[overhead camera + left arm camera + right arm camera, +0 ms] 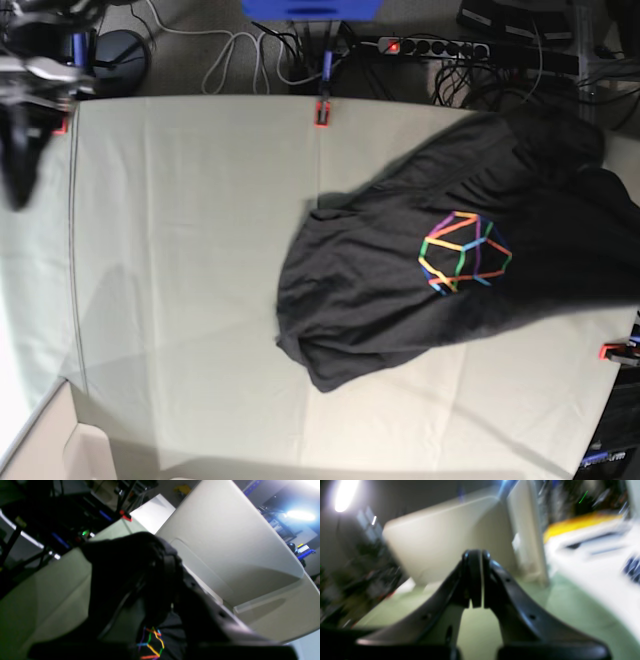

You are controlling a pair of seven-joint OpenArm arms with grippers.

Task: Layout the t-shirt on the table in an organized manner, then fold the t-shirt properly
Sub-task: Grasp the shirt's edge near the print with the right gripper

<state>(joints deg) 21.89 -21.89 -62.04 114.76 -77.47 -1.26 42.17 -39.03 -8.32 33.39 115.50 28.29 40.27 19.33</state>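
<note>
While the left tool [160, 580] gripped the t-shirt [420, 270] bunched at 3 o'clock on the tabletop [180, 250], the right tool [477, 580] hung clenched and empty at 10 o'clock, well apart.

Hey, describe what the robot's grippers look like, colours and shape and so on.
The right gripper is matte black: two curved fingers flaring toward the base, dotted with small round holes, ending in rounded pads. The left gripper looks the same matte-black, mostly too dark to detail.
</note>
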